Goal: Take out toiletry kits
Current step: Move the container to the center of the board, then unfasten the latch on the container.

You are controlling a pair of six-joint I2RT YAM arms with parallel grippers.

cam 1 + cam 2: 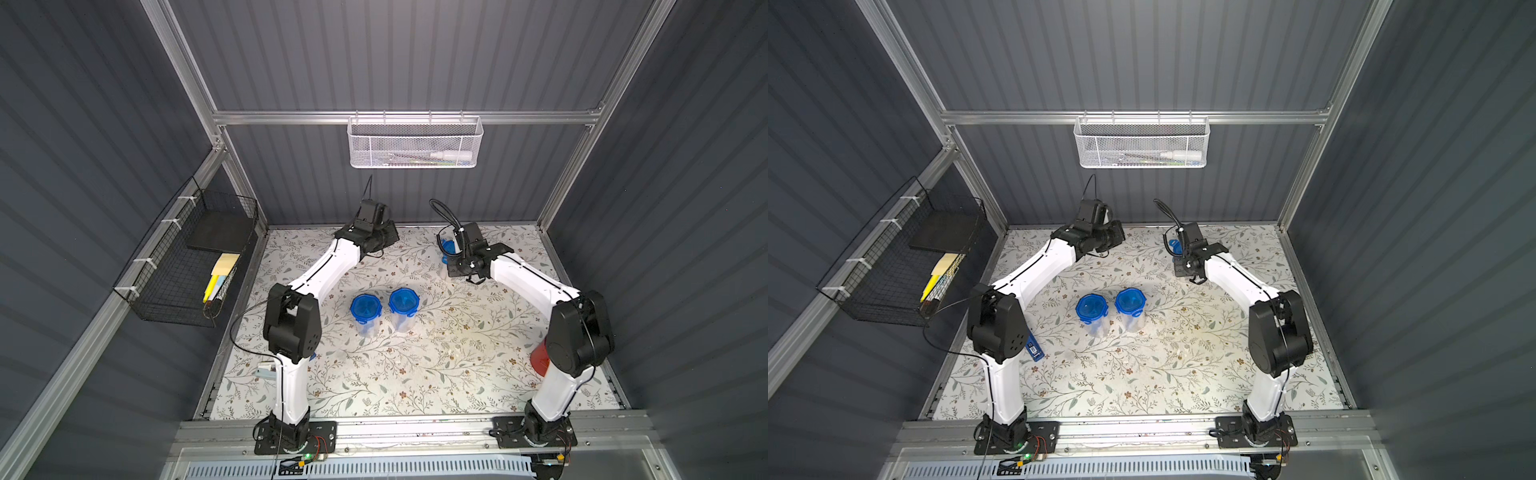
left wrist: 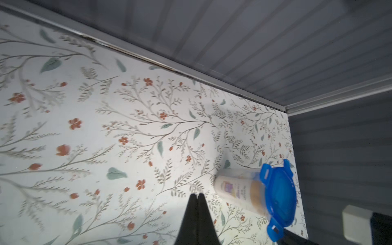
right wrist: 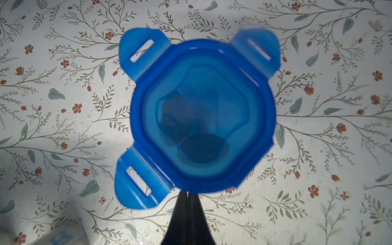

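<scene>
Jars [image 1: 365, 309], three, blue-lidded: two central, third jar [image 3: 201, 114], one cream bottle [image 2: 233, 187] inside, beneath pinched right hand [image 3: 188, 196]; left hand [image 2: 197, 196] pinched.

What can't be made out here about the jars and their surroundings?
- Far clear jar with blue clip lid: only dark shapes show through the lid, right wrist view; in both top views the right arm covers most of it.
- Cream bottle with tan cap inside it: label blurred, left wrist view.
- Two middle clear jars with blue clip lids: contents too small, both top views.
- Red object: mostly behind that arm, in a top view.
</scene>
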